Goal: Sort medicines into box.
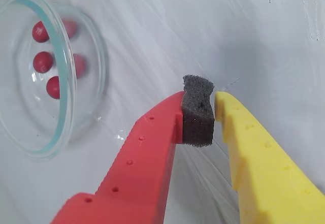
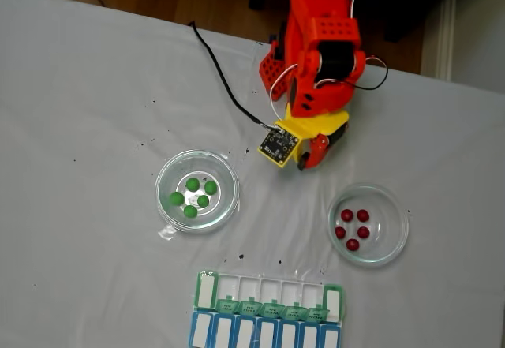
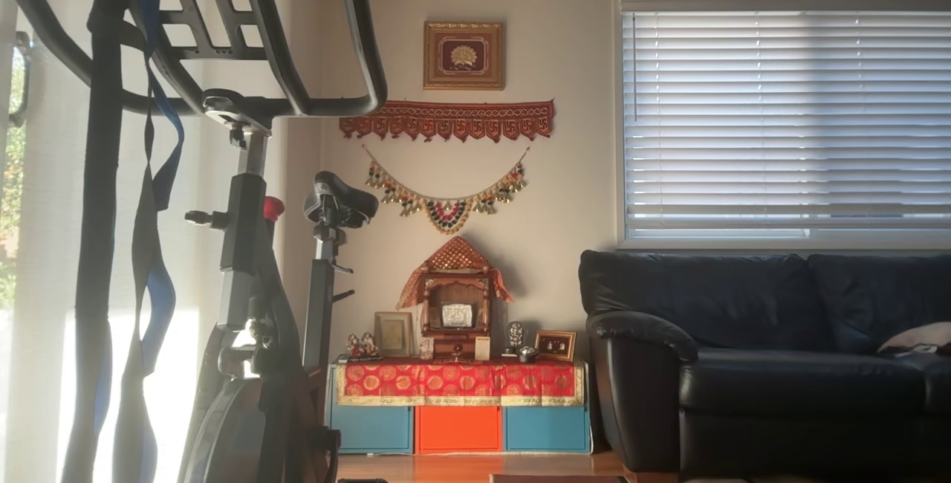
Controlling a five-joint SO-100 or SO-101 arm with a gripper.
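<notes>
Pincer (image 1: 210, 117) right of red pills (image 1: 43, 61).

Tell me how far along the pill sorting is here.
Nothing sorted yet: the organizer's open white compartments look empty. Five green pills and five red pills sit in their glass dishes. The claw is nearly shut on just its foam pad, holding no pill. All ten remain.

Five green pills (image 2: 193, 196) — five red pills (image 2: 353, 227).
</notes>
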